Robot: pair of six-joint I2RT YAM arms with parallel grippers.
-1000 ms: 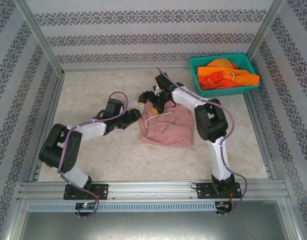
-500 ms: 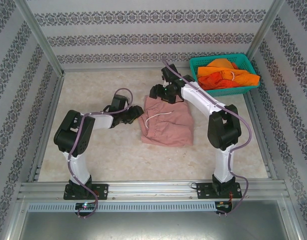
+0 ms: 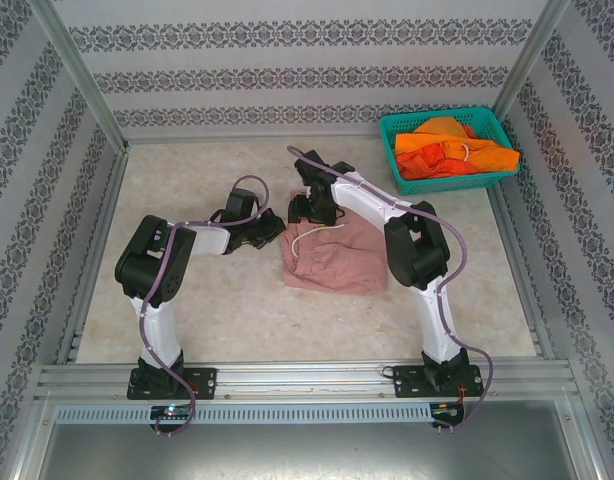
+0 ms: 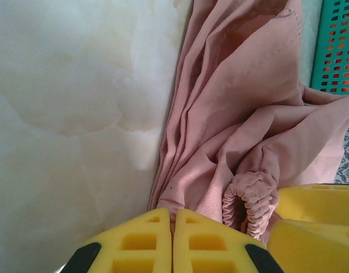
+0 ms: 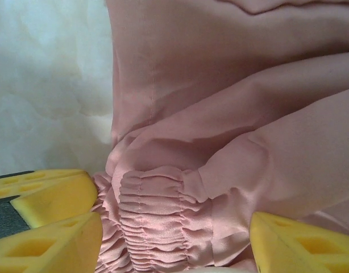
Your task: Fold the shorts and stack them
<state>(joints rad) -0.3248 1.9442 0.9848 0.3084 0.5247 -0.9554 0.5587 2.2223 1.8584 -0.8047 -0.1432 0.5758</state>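
Pink shorts (image 3: 332,258) lie spread on the table (image 3: 187,300) between the two arms, with the waistband toward the left side and the white drawstring (image 3: 320,231) trailing across the cloth. The orange shorts (image 3: 452,150) sit heaped in the teal basket (image 3: 437,112) at the far right corner, well apart, probably waiting their turn.

The left gripper (image 4: 173,230) sits low at the left edge of the garment. Its yellow pads are pressed tight together, and the cloth's corner runs straight into the seam between them, so it seems to have pinched that edge.

The right gripper (image 5: 174,242) is at the far-left corner. Its jaws stand apart astride the gathered elastic waistband (image 5: 157,210), not yet closed on it.

The two take neighbouring points along the same side, most likely so the edge can be lifted evenly and carried across without the fabric sagging in between. The fold itself looks barely begun: the cloth is rumpled near the grippers and nothing is stacked yet. The thin fabric could slip from the closed pads if pulled hard
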